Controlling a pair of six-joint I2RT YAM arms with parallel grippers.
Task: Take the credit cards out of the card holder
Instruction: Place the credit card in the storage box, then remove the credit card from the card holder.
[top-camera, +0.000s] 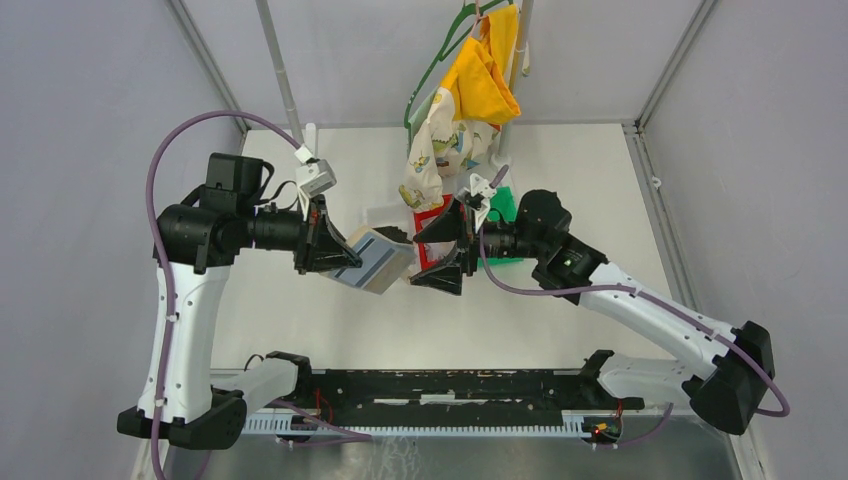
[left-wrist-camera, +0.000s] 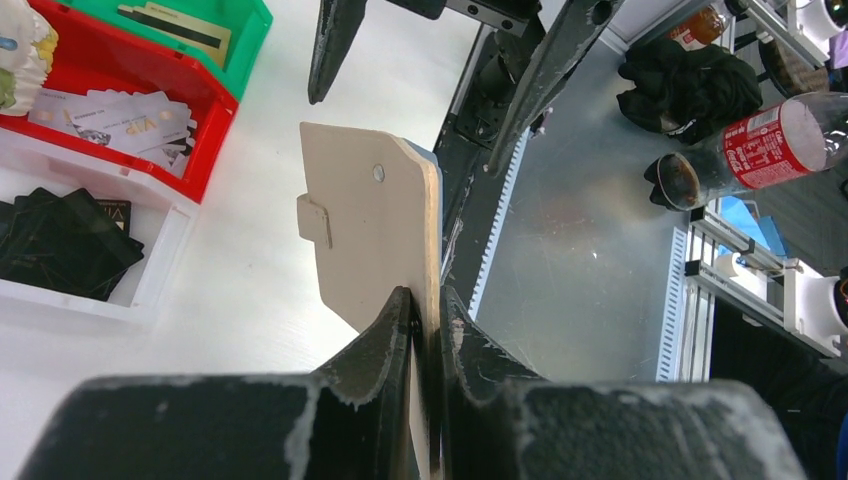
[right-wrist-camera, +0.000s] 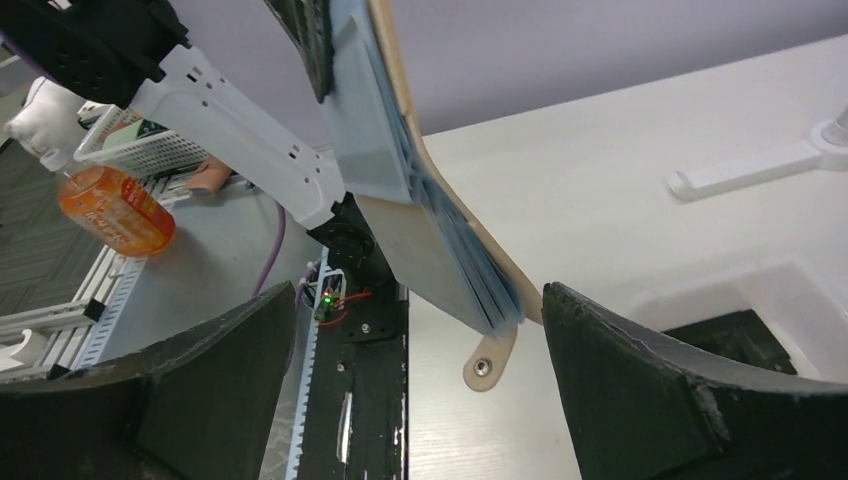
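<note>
My left gripper (top-camera: 348, 255) is shut on the tan card holder (top-camera: 382, 260) and holds it above the table, edge-on in the left wrist view (left-wrist-camera: 370, 225). My right gripper (top-camera: 425, 257) is open, its jaws wide on either side of the holder's free end without touching it. In the right wrist view the holder (right-wrist-camera: 430, 200) shows its stacked clear sleeves and hanging snap tab (right-wrist-camera: 485, 366) between my fingers (right-wrist-camera: 650, 370). Loose black credit cards (left-wrist-camera: 60, 240) lie in the white bin (left-wrist-camera: 160, 270). Pale cards (left-wrist-camera: 120, 120) lie in the red bin (left-wrist-camera: 215, 135). I cannot tell whether cards remain in the sleeves.
A green bin (left-wrist-camera: 255, 20) with a card stands beyond the red one. Clothes on a green hanger (top-camera: 470, 90) hang at the back centre. The black arm rail (top-camera: 440, 385) runs along the near edge. A cola bottle (left-wrist-camera: 760, 150) lies off the table.
</note>
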